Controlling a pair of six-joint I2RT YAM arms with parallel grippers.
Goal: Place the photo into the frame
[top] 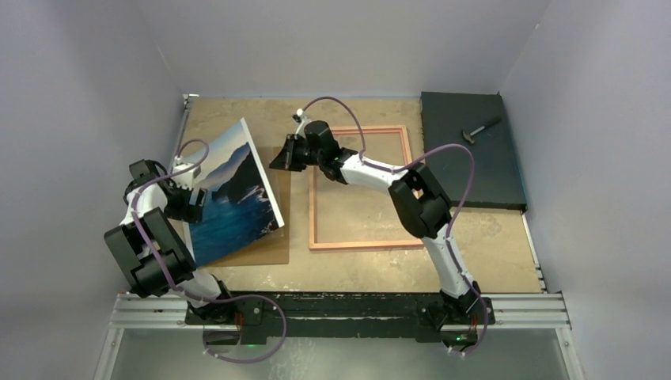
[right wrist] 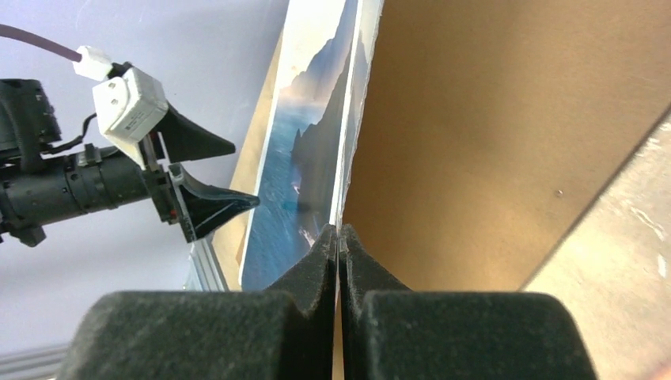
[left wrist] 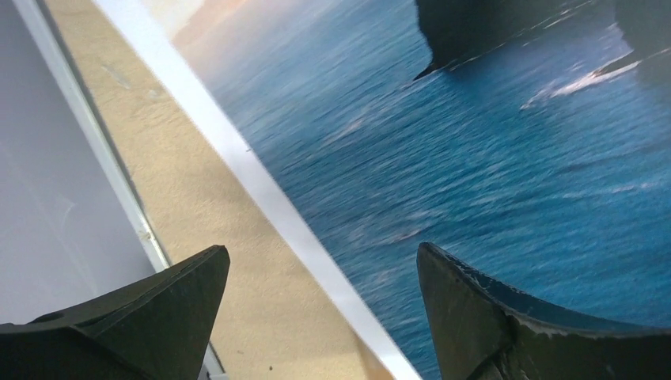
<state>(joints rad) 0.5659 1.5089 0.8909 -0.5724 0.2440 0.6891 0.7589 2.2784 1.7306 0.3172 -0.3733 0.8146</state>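
Note:
The photo (top: 233,190), a blue sea scene with a white border, stands tilted up on edge over the left of the table. My right gripper (top: 278,162) is shut on its right edge; in the right wrist view the pads (right wrist: 339,231) pinch the thin print (right wrist: 305,158). My left gripper (left wrist: 323,249) is open at the photo's lower left edge, the white border (left wrist: 261,190) running between its fingers without touching them. It shows open in the right wrist view too (right wrist: 247,174). The frame (top: 360,245), pale wood-orange, lies flat at the table's centre right.
A plain brown backing board (top: 269,249) lies flat under the raised photo, and it also fills the right of the right wrist view (right wrist: 490,134). A dark mat (top: 475,174) with a small hammer-like tool (top: 480,131) sits at the back right. Grey walls enclose the table.

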